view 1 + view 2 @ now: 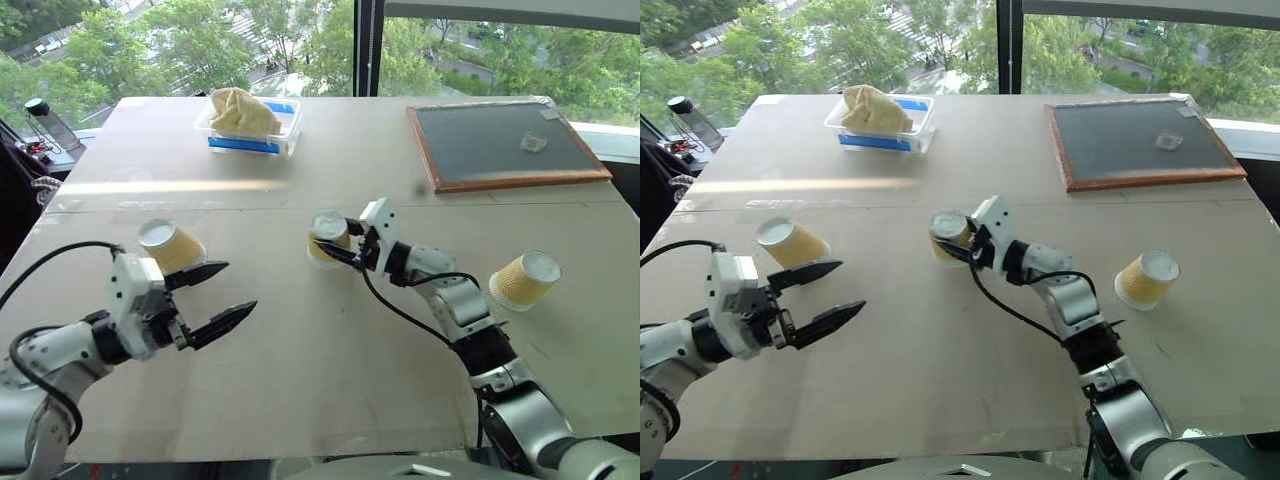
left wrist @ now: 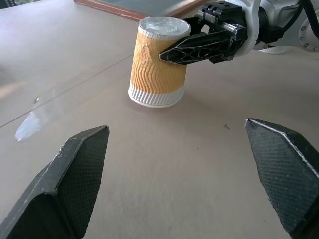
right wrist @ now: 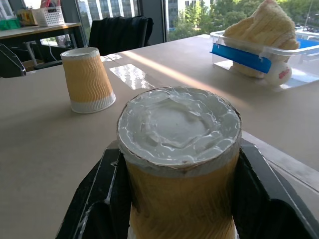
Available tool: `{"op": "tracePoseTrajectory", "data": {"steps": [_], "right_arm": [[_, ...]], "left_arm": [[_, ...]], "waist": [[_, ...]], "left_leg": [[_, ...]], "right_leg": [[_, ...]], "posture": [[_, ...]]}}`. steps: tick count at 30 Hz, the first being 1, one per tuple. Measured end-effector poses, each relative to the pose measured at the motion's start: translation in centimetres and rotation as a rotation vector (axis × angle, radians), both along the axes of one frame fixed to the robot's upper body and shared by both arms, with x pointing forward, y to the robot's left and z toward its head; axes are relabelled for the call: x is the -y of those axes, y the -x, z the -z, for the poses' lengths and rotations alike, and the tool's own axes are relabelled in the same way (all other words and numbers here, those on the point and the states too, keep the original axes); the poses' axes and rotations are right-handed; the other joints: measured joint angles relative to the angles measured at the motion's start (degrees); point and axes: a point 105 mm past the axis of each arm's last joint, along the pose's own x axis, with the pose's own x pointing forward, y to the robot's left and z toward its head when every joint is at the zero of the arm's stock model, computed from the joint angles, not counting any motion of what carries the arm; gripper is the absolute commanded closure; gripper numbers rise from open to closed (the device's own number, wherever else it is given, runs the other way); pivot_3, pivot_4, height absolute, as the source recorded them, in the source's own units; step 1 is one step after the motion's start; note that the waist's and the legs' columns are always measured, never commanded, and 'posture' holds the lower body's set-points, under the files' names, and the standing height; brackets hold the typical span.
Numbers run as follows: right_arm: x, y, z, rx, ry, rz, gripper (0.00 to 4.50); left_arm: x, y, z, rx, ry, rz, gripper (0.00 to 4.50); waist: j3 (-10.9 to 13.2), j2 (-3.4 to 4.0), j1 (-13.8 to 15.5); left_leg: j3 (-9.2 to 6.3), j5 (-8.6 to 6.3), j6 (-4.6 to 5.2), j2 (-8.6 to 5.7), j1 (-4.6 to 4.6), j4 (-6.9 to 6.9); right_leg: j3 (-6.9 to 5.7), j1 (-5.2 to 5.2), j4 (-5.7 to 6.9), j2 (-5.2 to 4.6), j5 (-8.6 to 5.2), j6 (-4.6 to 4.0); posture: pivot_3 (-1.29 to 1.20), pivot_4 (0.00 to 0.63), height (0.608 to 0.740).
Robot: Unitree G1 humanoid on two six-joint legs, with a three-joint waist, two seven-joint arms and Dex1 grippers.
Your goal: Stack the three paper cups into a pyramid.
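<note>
Three yellow-tan ribbed paper cups sit on the table with their white bases facing up. The middle cup (image 1: 327,226) stands between the fingers of my right gripper (image 1: 338,248), which is shut on its sides; the right wrist view shows that cup (image 3: 179,124) wedged between both black fingers. The left cup (image 1: 170,245) stands just beyond my left gripper (image 1: 238,286), which hangs open above the table with nothing in it. From the left wrist, the held cup (image 2: 157,64) appears ahead between the open fingers. The third cup (image 1: 525,278) is off to the right, apart from both grippers.
A clear plastic container (image 1: 250,128) with a blue label stands at the back centre. A wood-framed dark board (image 1: 505,145) lies at the back right with a small clear object (image 1: 533,142) on it. A dark bottle (image 1: 45,115) stands off the left edge.
</note>
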Motion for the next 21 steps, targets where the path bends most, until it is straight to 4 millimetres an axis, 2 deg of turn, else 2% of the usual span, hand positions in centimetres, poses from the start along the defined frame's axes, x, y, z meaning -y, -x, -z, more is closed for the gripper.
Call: {"op": "tracePoseTrajectory", "data": {"steps": [1,3,4,7,10,12,16,21], "right_arm": [[-0.2,-0.1,0.0,-0.002,0.003,-0.004,1.42],[-0.7,-0.1,0.0,-0.007,0.013,-0.028,0.41],[-0.8,-0.1,0.1,-0.011,0.015,-0.035,0.15],[-0.5,0.1,0.4,-0.013,0.015,-0.044,0.06],[1.3,1.0,0.5,0.005,0.012,-0.045,0.06],[3.2,1.6,0.7,0.015,0.035,-0.032,0.06],[8.6,3.4,0.9,0.053,0.061,0.096,0.06],[15.2,5.8,-1.9,0.166,0.069,0.31,0.06]], "left_arm": [[0.0,0.1,0.1,-0.002,0.001,-0.004,0.0],[-0.2,0.6,0.2,-0.002,0.005,-0.028,0.0],[-0.3,0.7,0.2,-0.003,0.002,-0.038,0.0],[-0.1,0.7,-0.1,0.007,-0.003,-0.04,0.0],[0.7,0.9,-0.7,0.023,0.002,-0.008,0.0],[1.4,0.9,-1.1,0.027,0.004,0.023,0.0],[4.4,-0.8,-2.9,0.077,0.018,0.145,0.0],[7.7,-1.7,-3.8,0.073,0.013,0.314,0.0]], "waist": [[0.0,0.01,0.1],[0.0,0.04,0.1],[0.0,0.05,0.1],[0.0,0.08,0.2],[0.0,0.07,0.2],[0.0,0.03,0.4],[0.0,0.05,1.5],[0.1,0.06,1.3]], "left_leg": [[-0.01,0.0,0.0,0.0,0.0,0.0],[-0.02,0.0,-0.01,0.0,-0.01,0.0],[-0.04,0.0,-0.01,0.0,-0.02,-0.01],[-0.06,0.0,-0.01,-0.01,-0.02,-0.01],[-0.05,0.0,-0.01,-0.03,-0.03,-0.01],[-0.06,0.0,-0.01,-0.05,-0.04,0.0],[-0.09,0.0,0.0,-0.2,-0.05,0.01],[-0.01,0.0,0.0,-0.18,-0.02,0.01]], "right_leg": [[0.0,0.0,-0.01,0.0,0.0,0.0],[-0.02,0.0,-0.02,-0.02,0.0,0.0],[-0.03,0.0,-0.02,-0.02,0.0,0.0],[-0.05,0.01,-0.01,-0.03,0.0,-0.01],[-0.04,0.01,-0.02,-0.06,0.0,0.0],[-0.06,0.02,-0.03,-0.08,0.0,0.0],[-0.11,0.05,-0.01,-0.04,0.0,0.01],[-0.01,0.03,-0.01,0.02,-0.01,0.02]], "posture": [[0.0,0.15,0.74],[0.0,0.15,0.74],[0.0,0.15,0.74],[0.0,0.15,0.74],[0.0,0.15,0.74],[0.0,0.15,0.74],[0.0,0.15,0.74],[0.0,0.15,0.74]]}}
